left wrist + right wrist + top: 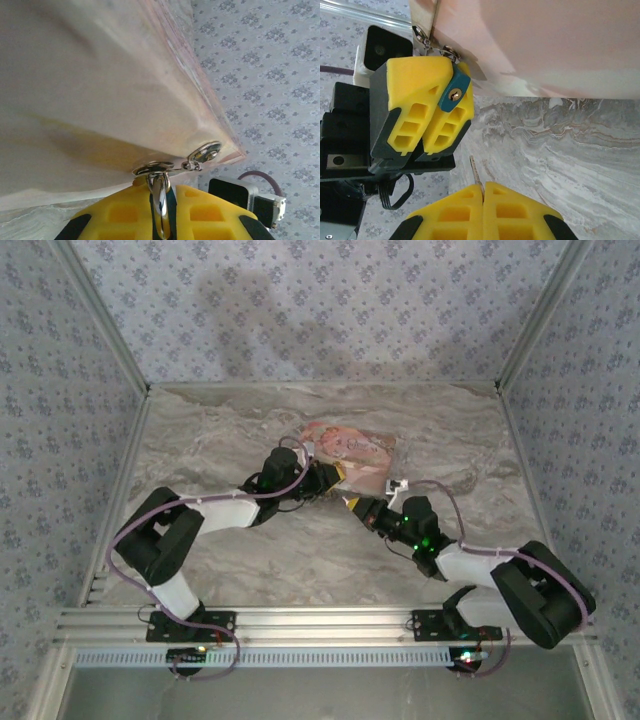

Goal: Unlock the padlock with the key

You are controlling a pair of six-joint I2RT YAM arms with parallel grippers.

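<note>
Pinching the padlock (454, 95), left gripper (451, 79) faces right gripper (482, 187), clamped on the nearby key (475, 170).

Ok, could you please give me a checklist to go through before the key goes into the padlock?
1. Left gripper shut on the padlock: ok.
2. Right gripper shut on the key, blade sticking out: ok.
3. Keyhole uncovered, seen from the right wrist: ok.
4. Key tip lined up with keyhole: not ok, it looks offset and apart.
5. Key clear of the pink box: ok.
6. Shackle locked: cannot tell.
</note>
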